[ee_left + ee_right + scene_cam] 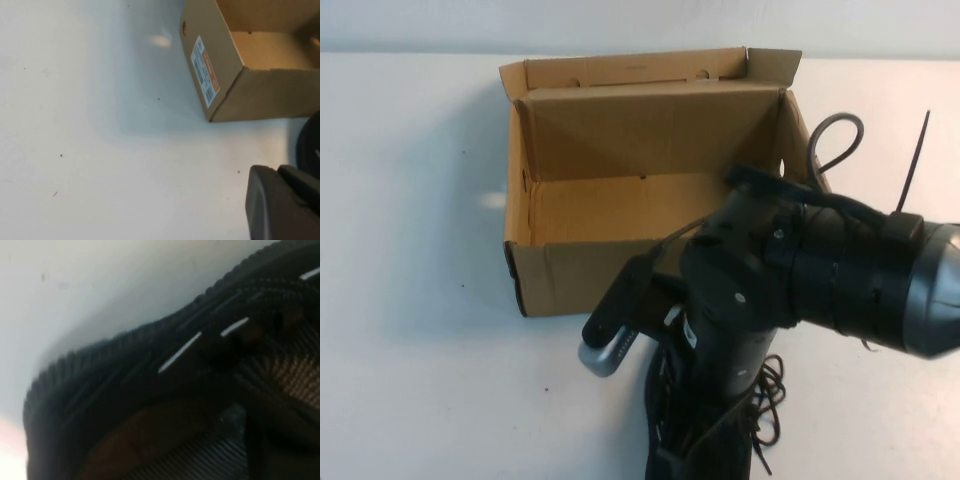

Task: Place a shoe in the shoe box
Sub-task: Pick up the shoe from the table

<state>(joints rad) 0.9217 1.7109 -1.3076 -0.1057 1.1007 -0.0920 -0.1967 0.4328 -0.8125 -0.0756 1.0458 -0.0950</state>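
The shoe (150, 390) lies on the white table (410, 350) directly under the right gripper (720, 400), whose finger state I cannot tell. The open shoe box (590, 275) stands just beyond it. The left gripper (282, 205) hovers near the box's labelled corner, its fingers shut.

Shoe box (620, 215) stands open at table (410, 300) centre | right gripper (695, 400) before it, over shoe (765, 410) | left gripper (280, 205) off box's near-left.

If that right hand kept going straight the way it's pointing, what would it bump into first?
Most likely the shoe: the right hand points down near the box's front wall, and its camera is filled by black knit and laces. The left hand sits apart over bare table.
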